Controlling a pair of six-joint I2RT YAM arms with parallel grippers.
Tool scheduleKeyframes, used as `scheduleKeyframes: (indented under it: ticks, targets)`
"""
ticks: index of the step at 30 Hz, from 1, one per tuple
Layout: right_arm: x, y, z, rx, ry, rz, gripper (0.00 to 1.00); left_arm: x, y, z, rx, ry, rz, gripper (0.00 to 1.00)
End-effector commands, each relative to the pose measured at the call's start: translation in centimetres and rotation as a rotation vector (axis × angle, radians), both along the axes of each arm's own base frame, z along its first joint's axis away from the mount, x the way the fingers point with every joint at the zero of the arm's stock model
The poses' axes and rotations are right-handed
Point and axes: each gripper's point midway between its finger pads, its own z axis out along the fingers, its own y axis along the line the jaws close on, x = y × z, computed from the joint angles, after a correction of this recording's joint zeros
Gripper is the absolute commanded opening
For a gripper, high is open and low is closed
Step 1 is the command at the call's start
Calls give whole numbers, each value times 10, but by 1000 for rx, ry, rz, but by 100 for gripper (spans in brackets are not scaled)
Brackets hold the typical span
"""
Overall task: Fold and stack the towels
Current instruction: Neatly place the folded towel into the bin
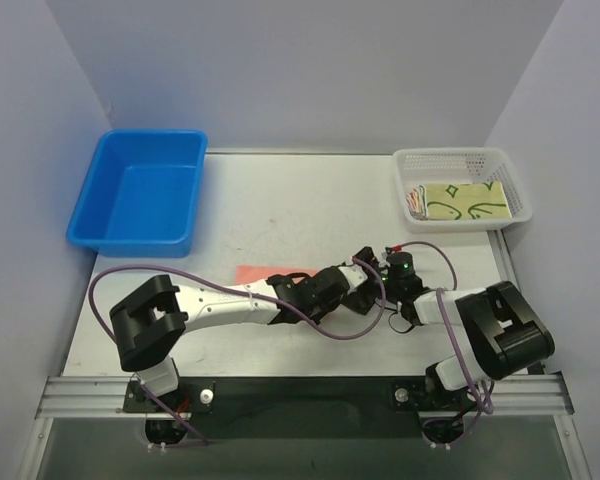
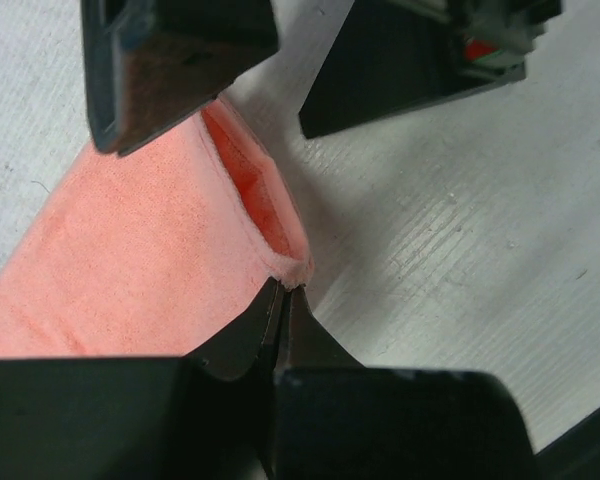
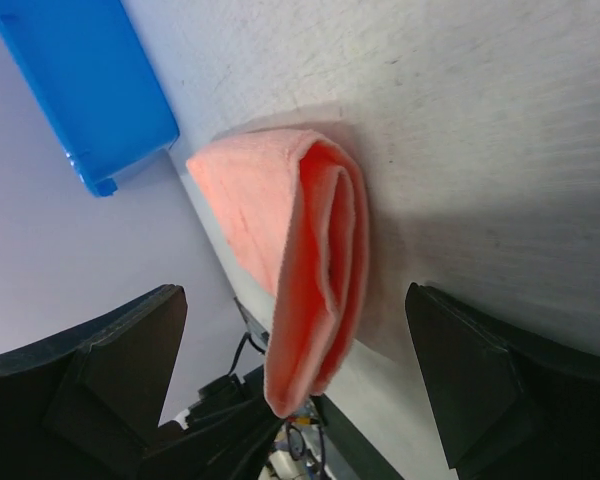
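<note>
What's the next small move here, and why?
Probably close the right gripper on the salmon-pink towel. Its jaws stand wide open on either side of the towel's raised folded edge, while the left gripper is shut on one corner. A second grip would likely let both arms carry the fold over.

We see a pale grey table (image 1: 280, 200) (its surface scuffed) boxed in by plain pale walls (image 1: 310, 70) under even light.
</note>
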Motion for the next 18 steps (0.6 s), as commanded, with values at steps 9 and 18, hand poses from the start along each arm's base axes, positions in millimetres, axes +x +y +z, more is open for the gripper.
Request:
scheduleKeyframes:
  ticks: [9, 18]
  targets:
    - [-32, 12, -54, -137, 227, -24, 100, 10, -15, 30, -112, -22, 18, 0]
    - [-32, 28, -61, -130, 236, -5, 93, 11, -23, 41, -154, -16, 28, 0]
